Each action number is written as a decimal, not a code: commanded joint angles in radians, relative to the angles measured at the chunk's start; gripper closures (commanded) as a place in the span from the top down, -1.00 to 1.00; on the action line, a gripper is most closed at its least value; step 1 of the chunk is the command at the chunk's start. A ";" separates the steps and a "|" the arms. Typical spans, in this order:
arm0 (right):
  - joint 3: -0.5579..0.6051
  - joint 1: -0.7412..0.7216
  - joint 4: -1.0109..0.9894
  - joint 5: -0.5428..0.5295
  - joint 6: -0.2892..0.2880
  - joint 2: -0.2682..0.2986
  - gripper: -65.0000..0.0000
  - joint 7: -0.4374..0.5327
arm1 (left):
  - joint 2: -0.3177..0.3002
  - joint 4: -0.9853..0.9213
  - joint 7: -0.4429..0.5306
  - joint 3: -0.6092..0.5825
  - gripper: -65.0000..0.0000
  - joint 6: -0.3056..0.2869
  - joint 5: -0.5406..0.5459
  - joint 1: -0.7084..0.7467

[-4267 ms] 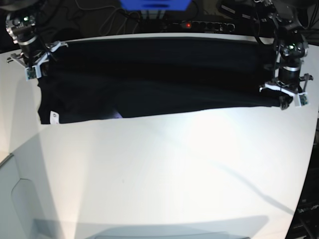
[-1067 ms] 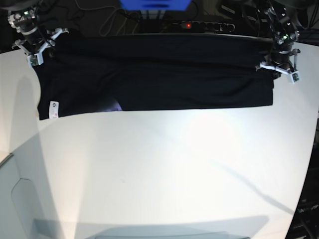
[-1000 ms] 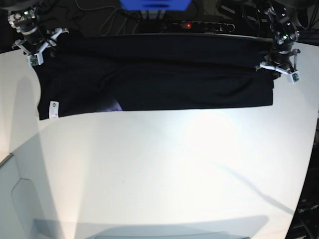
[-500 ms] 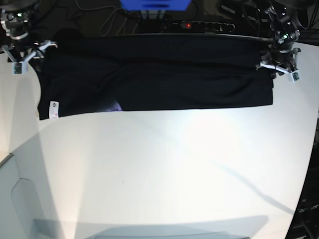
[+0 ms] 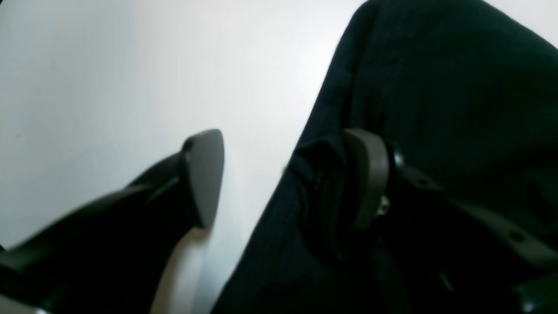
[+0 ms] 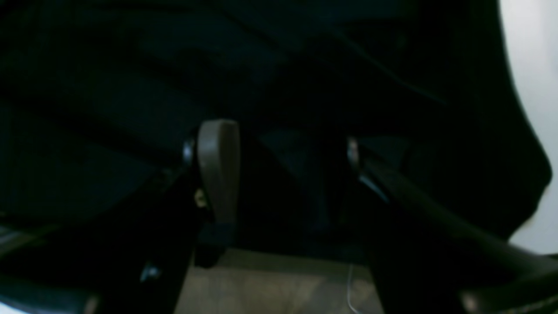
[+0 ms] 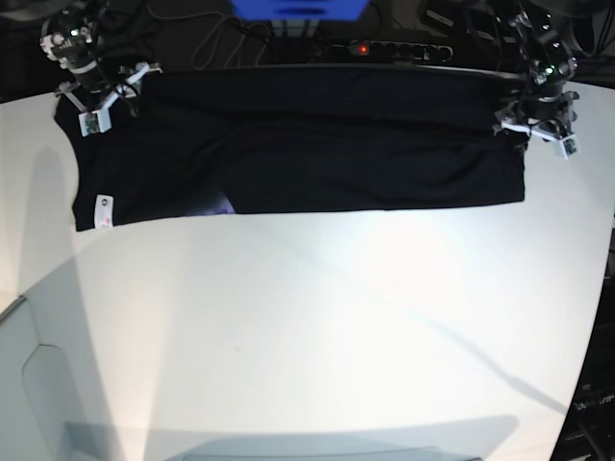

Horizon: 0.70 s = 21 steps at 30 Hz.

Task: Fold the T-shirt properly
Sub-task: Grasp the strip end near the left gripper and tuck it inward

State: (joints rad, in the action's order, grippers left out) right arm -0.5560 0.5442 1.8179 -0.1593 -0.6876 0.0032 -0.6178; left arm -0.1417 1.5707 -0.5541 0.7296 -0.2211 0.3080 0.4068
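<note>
The black T-shirt (image 7: 317, 144) lies folded in a long band along the table's far edge. A small white tag (image 7: 103, 213) shows at its near left corner, and a bit of purple print (image 7: 223, 205) peeks out at the fold. My left gripper (image 7: 538, 123) is at the shirt's right end. In the left wrist view it (image 5: 285, 174) stands open: one finger (image 5: 205, 174) over bare table, the other (image 5: 366, 174) against the cloth's edge (image 5: 436, 87). My right gripper (image 7: 96, 96) hovers open over the left end, with dark cloth (image 6: 305, 65) beneath its fingers (image 6: 218, 170).
The white table (image 7: 317, 327) stretches forward from the shirt. Behind the far edge lie a power strip with a red light (image 7: 384, 48), cables and a blue object (image 7: 298, 8). A grey panel (image 7: 29, 384) sits at the near left corner.
My left gripper has opened and let go of the shirt's right end. My right gripper swung out to the left, then back right over the shirt's left end.
</note>
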 commanded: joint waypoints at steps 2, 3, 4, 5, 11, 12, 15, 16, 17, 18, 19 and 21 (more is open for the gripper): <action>-0.005 -0.008 -0.005 -0.009 -0.011 0.010 -0.05 0.011 | -0.002 0.012 0.007 0.002 0.22 0.001 0.006 0.005; -0.005 -0.011 -0.016 -0.009 -0.011 0.010 -0.05 0.009 | 0.000 0.010 0.007 0.002 0.20 0.001 0.006 0.005; -0.005 -0.017 -0.028 -0.009 -0.011 0.010 -0.05 0.009 | 0.004 0.003 0.007 0.002 0.14 0.001 0.006 0.004; -0.005 -0.022 -0.040 -0.009 -0.011 0.010 -0.05 0.009 | 0.004 -0.008 0.007 0.002 0.05 0.001 0.006 -0.001; -0.005 -0.045 -0.093 -0.001 -0.011 0.016 -0.05 0.014 | 0.004 -0.072 0.013 0.005 -0.60 0.001 0.006 -0.026; -0.005 -0.045 -0.099 0.010 -0.011 0.017 -0.05 0.014 | 0.004 -0.075 0.015 0.006 -0.69 0.001 0.006 -0.026; -0.005 -0.066 -0.102 0.048 -0.011 0.013 -0.05 0.014 | 0.004 -0.068 0.010 0.006 -1.00 0.001 0.006 -0.027; -0.005 -0.071 -0.103 0.065 -0.011 0.013 -0.05 0.014 | 0.004 -0.068 0.010 0.006 -1.00 0.001 0.006 -0.027; -0.005 -0.082 -0.103 0.082 -0.011 0.013 -0.05 0.014 | 0.003 -0.065 0.012 0.006 -0.98 0.001 0.006 -0.029; -0.005 -0.089 -0.103 0.099 -0.011 0.011 -0.05 0.014 | 0.003 -0.049 0.013 0.006 -1.00 0.001 0.006 -0.032; -0.005 -0.097 -0.103 0.111 -0.011 0.011 -0.05 0.014 | 0.003 -0.026 0.013 0.009 -1.00 0.001 0.006 -0.036; -0.005 -0.111 -0.103 0.135 -0.011 0.011 -0.05 0.011 | 0.004 0.041 0.013 0.011 -1.00 0.001 0.006 -0.032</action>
State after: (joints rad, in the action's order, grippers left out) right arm -0.5587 0.4267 1.7191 -0.0708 -0.6880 0.0109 -0.5537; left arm -0.1238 1.5898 -0.5777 0.7315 -0.2249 0.3107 0.3725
